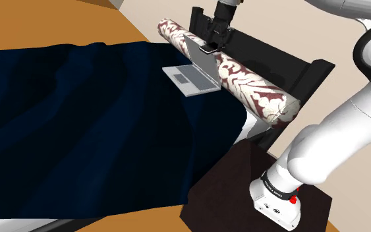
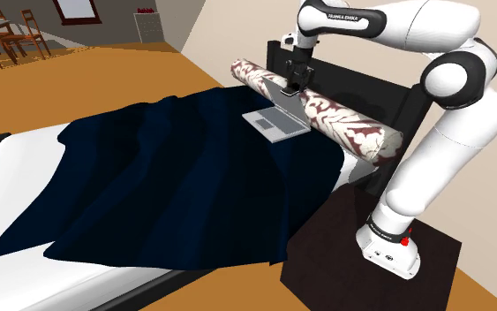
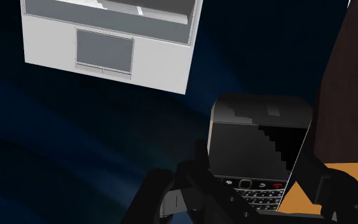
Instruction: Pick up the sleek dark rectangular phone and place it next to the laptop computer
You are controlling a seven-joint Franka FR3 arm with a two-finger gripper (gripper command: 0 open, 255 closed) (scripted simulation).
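The hand (image 3: 255, 170) is closed on the phone (image 3: 260, 137) - its two black fingers (image 3: 314, 173) press against the phone's long edges, one on each side. The phone is dark and rectangular, with a black screen above a small keypad, and its keypad end sits between the fingers.

In the wrist view the phone hangs over the dark blue blanket (image 1: 91, 112), near a front corner of the laptop (image 1: 190, 78) but apart from it. The laptop is grey and open. It rests on the blanket near the head of the bed (image 2: 26, 168), with its screen backing onto a long bolster (image 1: 250, 82) patterned in dark red and white.

From the shoulder view the hand is up by the top edge of the laptop's screen, over the bolster and in front of the black headboard (image 1: 269, 56). The white arm (image 1: 335, 138) rises from the dark stand (image 1: 236, 173) beside the bed and arcs over to that spot - the floor (image 2: 105, 75) around is orange-brown.
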